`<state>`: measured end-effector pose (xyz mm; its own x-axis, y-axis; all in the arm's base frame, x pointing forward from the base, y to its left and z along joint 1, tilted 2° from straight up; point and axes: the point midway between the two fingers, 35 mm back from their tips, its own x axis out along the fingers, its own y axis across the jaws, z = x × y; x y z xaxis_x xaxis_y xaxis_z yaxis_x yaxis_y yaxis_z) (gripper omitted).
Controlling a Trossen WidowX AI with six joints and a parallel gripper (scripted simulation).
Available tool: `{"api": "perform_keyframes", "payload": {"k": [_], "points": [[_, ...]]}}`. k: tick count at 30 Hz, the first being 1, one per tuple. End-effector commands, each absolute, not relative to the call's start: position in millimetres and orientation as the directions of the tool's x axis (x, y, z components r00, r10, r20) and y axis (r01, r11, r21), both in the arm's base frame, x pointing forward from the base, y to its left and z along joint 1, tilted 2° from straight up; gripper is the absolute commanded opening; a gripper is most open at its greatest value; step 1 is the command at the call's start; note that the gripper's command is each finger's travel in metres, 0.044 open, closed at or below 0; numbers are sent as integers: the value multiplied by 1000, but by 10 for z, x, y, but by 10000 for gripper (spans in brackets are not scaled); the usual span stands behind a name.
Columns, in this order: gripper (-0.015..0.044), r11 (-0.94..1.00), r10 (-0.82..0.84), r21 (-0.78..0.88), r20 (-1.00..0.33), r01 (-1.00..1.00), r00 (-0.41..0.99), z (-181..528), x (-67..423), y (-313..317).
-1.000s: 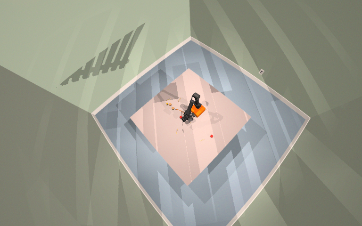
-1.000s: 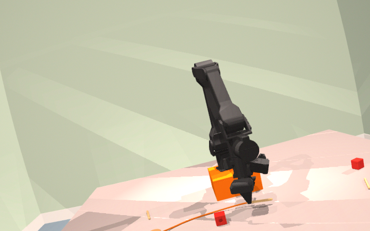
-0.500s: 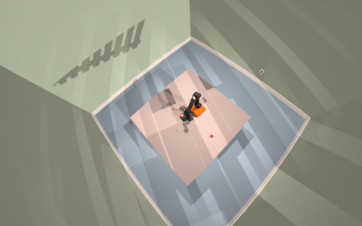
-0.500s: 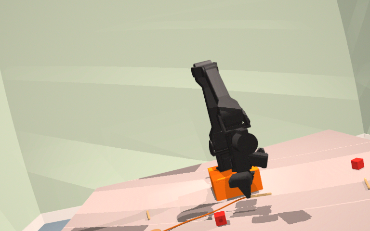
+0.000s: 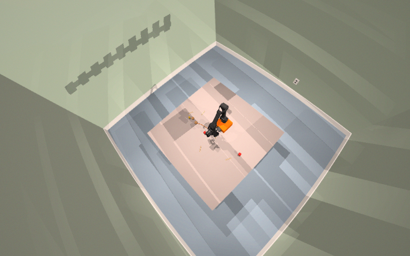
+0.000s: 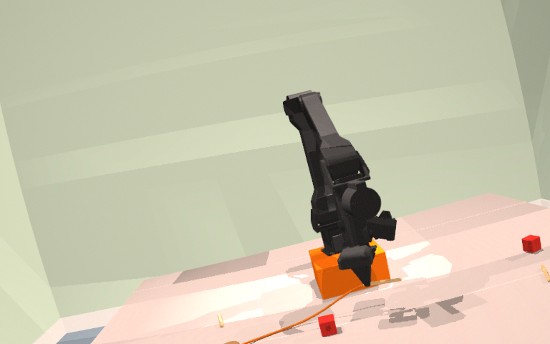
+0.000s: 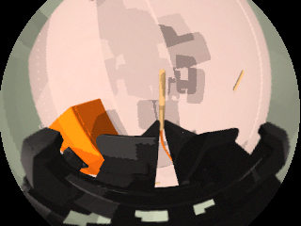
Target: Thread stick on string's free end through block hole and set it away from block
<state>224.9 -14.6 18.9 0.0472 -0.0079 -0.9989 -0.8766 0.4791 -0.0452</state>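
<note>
My gripper (image 6: 367, 281) (image 7: 162, 130) (image 5: 211, 133) is shut on the thin wooden stick (image 6: 387, 279) (image 7: 162, 96). It holds the stick about level, low over the table. An orange string (image 6: 308, 317) (image 7: 165, 146) runs from the stick's gripped end down across the table to the front left. The orange block (image 6: 329, 269) (image 7: 83, 127) (image 5: 226, 125) right behind the gripper is the arm's base. Round wooden buttons (image 5: 196, 122) lie to the left in the top view.
One red cube (image 6: 327, 325) (image 5: 205, 132) lies by the string, another (image 6: 531, 243) (image 5: 239, 154) farther off. Loose sticks (image 6: 220, 319) (image 6: 544, 272) (image 7: 239, 79) are scattered on the pink table top (image 6: 466, 292).
</note>
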Motion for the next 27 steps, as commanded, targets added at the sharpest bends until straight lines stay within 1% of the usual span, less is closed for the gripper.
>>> {"api": "perform_keyframes", "payload": {"k": [1,12,27], "points": [[0,481,-8,-45,-999,-876,47,255,2242,-144],[0,482,-8,-46,-999,-875,48,249,2243,-147],[0,739,-19,-32,-999,-673,27,282,2319,-285]]}}
